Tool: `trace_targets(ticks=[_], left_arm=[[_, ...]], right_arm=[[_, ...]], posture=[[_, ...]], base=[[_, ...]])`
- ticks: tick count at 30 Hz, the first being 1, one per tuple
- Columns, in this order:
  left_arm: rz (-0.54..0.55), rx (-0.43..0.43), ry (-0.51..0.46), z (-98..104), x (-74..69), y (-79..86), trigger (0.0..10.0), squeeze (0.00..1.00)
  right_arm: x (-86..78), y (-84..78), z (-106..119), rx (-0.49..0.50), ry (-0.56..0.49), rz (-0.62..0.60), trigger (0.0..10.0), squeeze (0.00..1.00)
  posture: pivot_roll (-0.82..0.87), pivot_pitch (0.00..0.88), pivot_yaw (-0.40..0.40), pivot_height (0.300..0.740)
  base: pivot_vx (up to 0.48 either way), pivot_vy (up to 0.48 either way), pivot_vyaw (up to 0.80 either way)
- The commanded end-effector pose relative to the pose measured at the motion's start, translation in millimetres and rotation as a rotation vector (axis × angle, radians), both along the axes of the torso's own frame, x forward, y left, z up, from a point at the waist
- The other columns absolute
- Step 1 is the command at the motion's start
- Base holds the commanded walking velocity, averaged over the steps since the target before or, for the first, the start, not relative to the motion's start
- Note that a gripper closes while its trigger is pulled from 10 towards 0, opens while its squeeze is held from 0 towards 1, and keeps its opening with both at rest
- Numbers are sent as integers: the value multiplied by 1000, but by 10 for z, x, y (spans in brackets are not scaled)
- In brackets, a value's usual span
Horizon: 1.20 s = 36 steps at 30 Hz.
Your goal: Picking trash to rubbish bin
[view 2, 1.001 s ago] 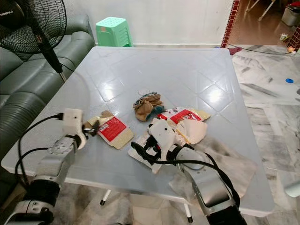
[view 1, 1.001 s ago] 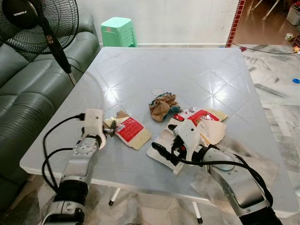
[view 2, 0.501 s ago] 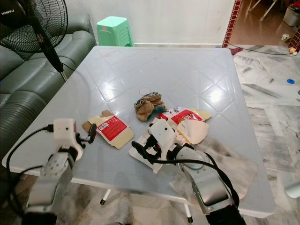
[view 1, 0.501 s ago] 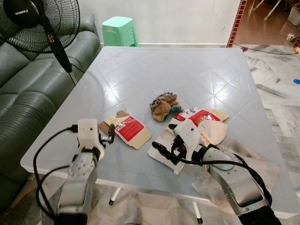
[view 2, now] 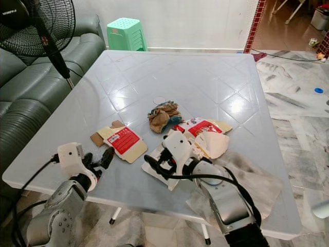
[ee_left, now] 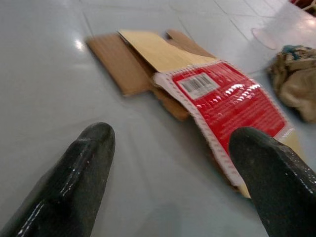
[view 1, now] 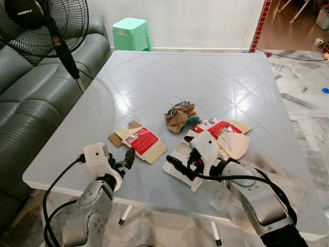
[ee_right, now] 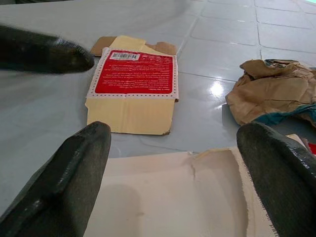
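Observation:
A flattened red-and-tan carton (view 1: pixel 140 143) lies on the grey table (view 1: pixel 169 72) near its front left. My left gripper (view 1: pixel 123 160) hovers just short of that carton (ee_left: pixel 227 96), open, with nothing between its fingers. My right gripper (view 1: pixel 180 154) stands open over a flattened white carton (view 1: pixel 177 165), its fingers straddling the sheet (ee_right: pixel 173 192). A crumpled brown wad (view 1: pixel 179 116) sits at mid-table, and torn red-and-white carton pieces (view 1: pixel 222 131) lie just behind the right wrist. No bin can be seen.
A standing fan (view 1: pixel 47 24) and a dark green sofa (view 1: pixel 28 108) flank the table's left side. A green plastic stool (view 1: pixel 132 34) stands behind the table. A clear round lid (view 1: pixel 174 100) lies beyond the wad. Marble floor opens to the right.
My left gripper has drawn back from the red carton's flap toward the table's near edge, leaving the carton lying flat. The right gripper has stayed put.

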<state>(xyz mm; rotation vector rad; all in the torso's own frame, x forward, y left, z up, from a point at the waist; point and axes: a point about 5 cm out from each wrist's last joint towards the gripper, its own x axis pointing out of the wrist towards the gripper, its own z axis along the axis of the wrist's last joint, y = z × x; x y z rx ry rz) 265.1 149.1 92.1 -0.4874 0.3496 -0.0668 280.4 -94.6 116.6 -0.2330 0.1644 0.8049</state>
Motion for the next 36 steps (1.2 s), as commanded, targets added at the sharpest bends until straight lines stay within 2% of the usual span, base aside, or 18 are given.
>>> trace_targets(ticks=[1,8,11,15,23,29,36], left_arm=[[-2,-49,-18,97,46,-53,10000,0],[-37,-130,-26,199,126,-169,10000,0],[-45,-181,-5,215,150,-179,10000,0],[-51,-203,31,250,170,-193,10000,0],[-2,-281,86,222,210,-172,10000,0],[39,-289,116,223,264,-141,10000,0],[33,-296,141,152,284,-163,10000,0]], right_arm=[[9,25,19,-4,-15,16,10000,0],[-3,20,16,-4,-17,13,10000,0],[-5,7,17,-5,-18,9,10000,0],[-8,8,14,-3,-18,7,10000,0],[-8,31,13,-1,-19,16,10000,0],[-1,27,23,-1,-22,14,10000,0],[-9,29,14,1,-19,12,10000,0]], posture=[[-9,30,41,740],[-18,30,47,740],[-21,32,51,740],[-21,32,53,740],[-19,27,52,740],[-20,25,52,740],[-25,30,55,740]], base=[[0,0,0],[0,0,0],[0,0,0],[0,0,0],[0,0,0],[0,0,0],[0,0,0]])
